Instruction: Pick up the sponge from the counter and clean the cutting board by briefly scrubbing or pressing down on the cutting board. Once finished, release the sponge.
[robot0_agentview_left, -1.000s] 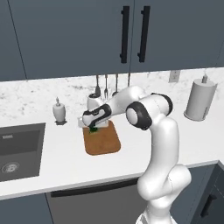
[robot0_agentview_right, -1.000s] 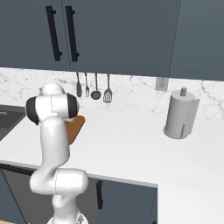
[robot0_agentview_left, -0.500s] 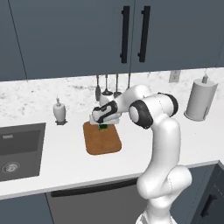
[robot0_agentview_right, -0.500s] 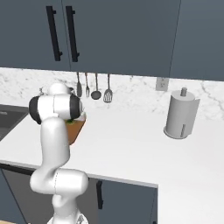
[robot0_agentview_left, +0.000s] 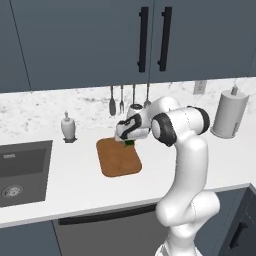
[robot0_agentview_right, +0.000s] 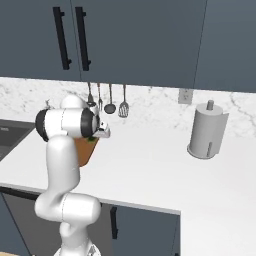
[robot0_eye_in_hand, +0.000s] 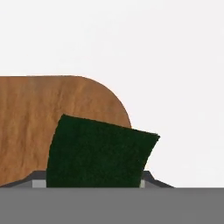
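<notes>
The brown cutting board (robot0_agentview_left: 119, 159) lies on the white counter (robot0_agentview_left: 60, 187) in front of the arm. My gripper (robot0_agentview_left: 127, 141) is at the board's far right corner, shut on the sponge (robot0_agentview_left: 129, 143). In the hand view the sponge's dark green face (robot0_eye_in_hand: 98, 151) points away from the hand, over the rounded corner of the cutting board (robot0_eye_in_hand: 39, 113) and the counter (robot0_eye_in_hand: 175, 65) beside it. Whether the sponge touches the board I cannot tell. From the right base view the sponge (robot0_agentview_right: 91, 140) peeks out under the gripper (robot0_agentview_right: 96, 136), above an edge of the cutting board (robot0_agentview_right: 84, 151).
A dark sink basin (robot0_agentview_left: 20, 170) is set into the counter at the left. A soap dispenser (robot0_agentview_left: 68, 127) stands behind it. Utensils (robot0_agentview_left: 121, 100) hang on the backsplash behind the board. A paper towel roll (robot0_agentview_left: 229, 114) stands at the right.
The gripper has carried the sponge to the right along the board's far edge, from the far left part to the far right corner.
</notes>
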